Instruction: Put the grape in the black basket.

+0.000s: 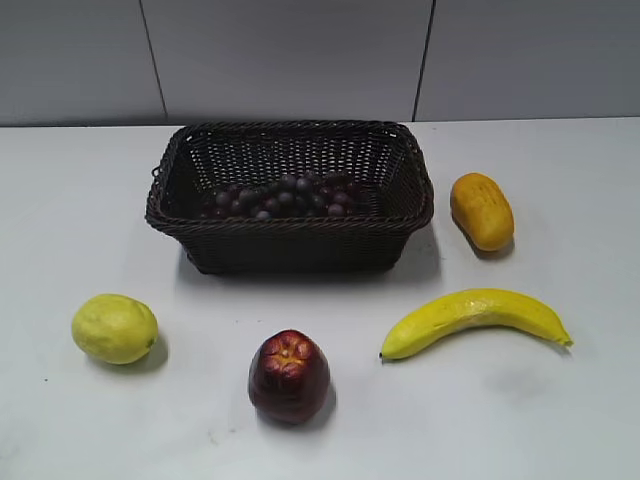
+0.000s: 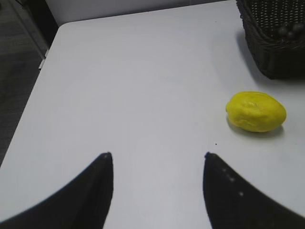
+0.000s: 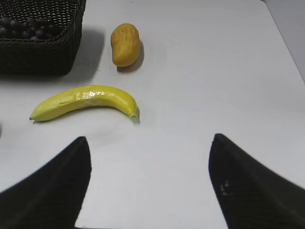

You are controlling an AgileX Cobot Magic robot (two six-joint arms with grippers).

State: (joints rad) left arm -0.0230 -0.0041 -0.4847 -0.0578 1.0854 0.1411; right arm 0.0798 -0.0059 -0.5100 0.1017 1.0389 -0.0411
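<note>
Apple (image 1: 289,376) nearest | grape (image 1: 285,197) lengthwise left-right inside black basket (image 1: 290,243)

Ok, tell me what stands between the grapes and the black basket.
Nothing does: the grapes already lie inside the black basket, on its floor. The lemon, apple, banana and orange fruit lie on the table outside it. Both pincers are open and empty.

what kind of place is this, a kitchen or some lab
Probably a lab test bench, not a kitchen: a bare white table, plain grey wall panels, and fruit spaced out around a basket holding grapes.
</note>
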